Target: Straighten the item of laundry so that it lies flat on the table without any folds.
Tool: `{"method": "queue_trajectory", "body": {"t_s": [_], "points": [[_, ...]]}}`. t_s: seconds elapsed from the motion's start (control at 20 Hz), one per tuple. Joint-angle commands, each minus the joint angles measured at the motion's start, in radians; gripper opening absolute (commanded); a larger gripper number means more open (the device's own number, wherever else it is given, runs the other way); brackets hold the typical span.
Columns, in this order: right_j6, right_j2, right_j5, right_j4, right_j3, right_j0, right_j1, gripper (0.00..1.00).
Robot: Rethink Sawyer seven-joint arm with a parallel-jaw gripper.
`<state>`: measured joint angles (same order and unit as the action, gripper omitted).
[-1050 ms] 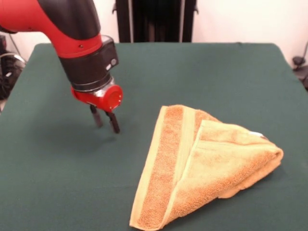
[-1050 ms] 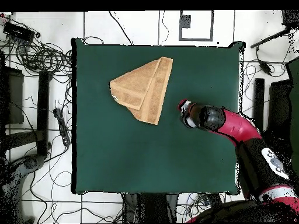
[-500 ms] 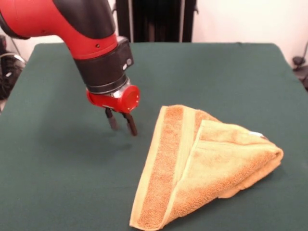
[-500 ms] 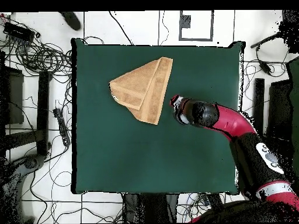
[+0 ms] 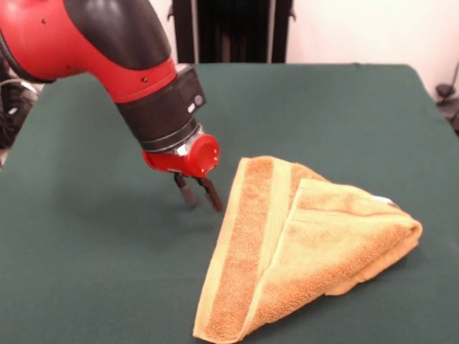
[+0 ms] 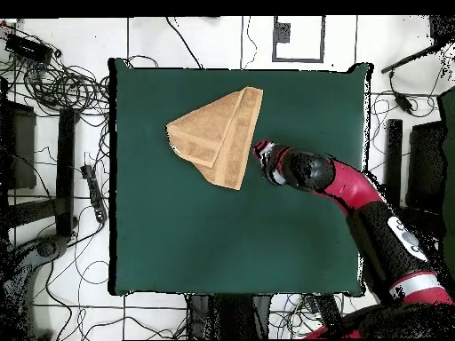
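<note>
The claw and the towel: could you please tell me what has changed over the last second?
The claw has moved across the table toward the towel, and now sits just beside its banded edge, open and holding nothing, low over the table. In the overhead view it has closed the gap to the towel as well. The towel itself has not shifted: same folded triangular shape, same spot.
</note>
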<state>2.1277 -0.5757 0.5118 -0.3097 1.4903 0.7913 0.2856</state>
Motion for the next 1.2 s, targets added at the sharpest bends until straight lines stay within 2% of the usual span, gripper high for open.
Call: {"method": "queue_trajectory", "body": {"t_s": [0.05,0.3,0.5,0.8,1.05,1.2], "points": [[-0.379,-0.189,0.127,-0.074,0.044,0.007,-0.143,1.00],[-0.288,-0.141,0.106,-0.125,0.028,-0.038,-0.104,1.00],[-0.259,-0.147,0.104,-0.125,0.022,-0.047,-0.111,1.00],[-0.177,-0.083,0.141,-0.134,0.000,-0.106,-0.075,1.00],[-0.156,-0.073,0.142,-0.124,-0.011,-0.129,-0.083,1.00],[-0.114,-0.012,0.153,-0.146,-0.030,-0.184,-0.052,1.00]]}}
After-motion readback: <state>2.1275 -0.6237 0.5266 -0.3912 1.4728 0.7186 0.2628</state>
